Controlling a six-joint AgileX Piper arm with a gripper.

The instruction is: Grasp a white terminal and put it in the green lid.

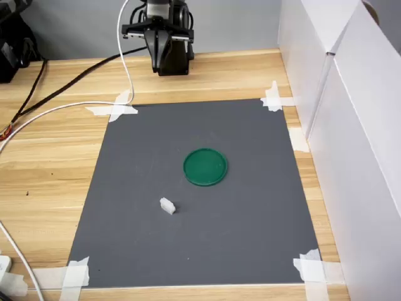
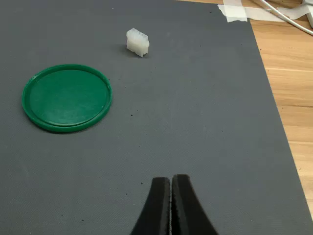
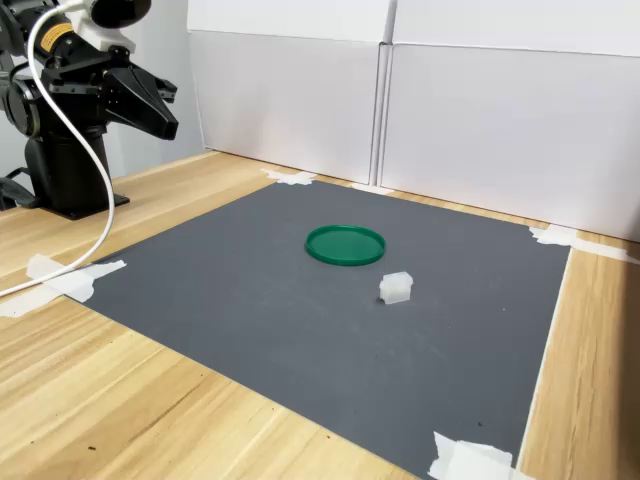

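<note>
The white terminal [image 1: 167,205] [image 2: 137,42] [image 3: 396,287] lies alone on the dark grey mat [image 1: 250,238], a short way from the green lid [image 1: 205,167] [image 2: 67,98] [image 3: 345,244]. The lid is flat on the mat's middle and holds nothing. My gripper [image 2: 171,180] [image 3: 168,122] [image 1: 156,58] hangs in the air over the mat's far edge in the first exterior view, well away from both. Its black fingers [image 2: 159,205] are pressed together with nothing between them.
White tape [image 1: 113,110] holds the mat's corners to the wooden table [image 1: 44,175]. White panels [image 1: 351,125] wall off the first exterior view's right side. White and black cables [image 1: 37,116] run over the table at the first exterior view's left. The arm's base [image 3: 65,170] stands behind the mat.
</note>
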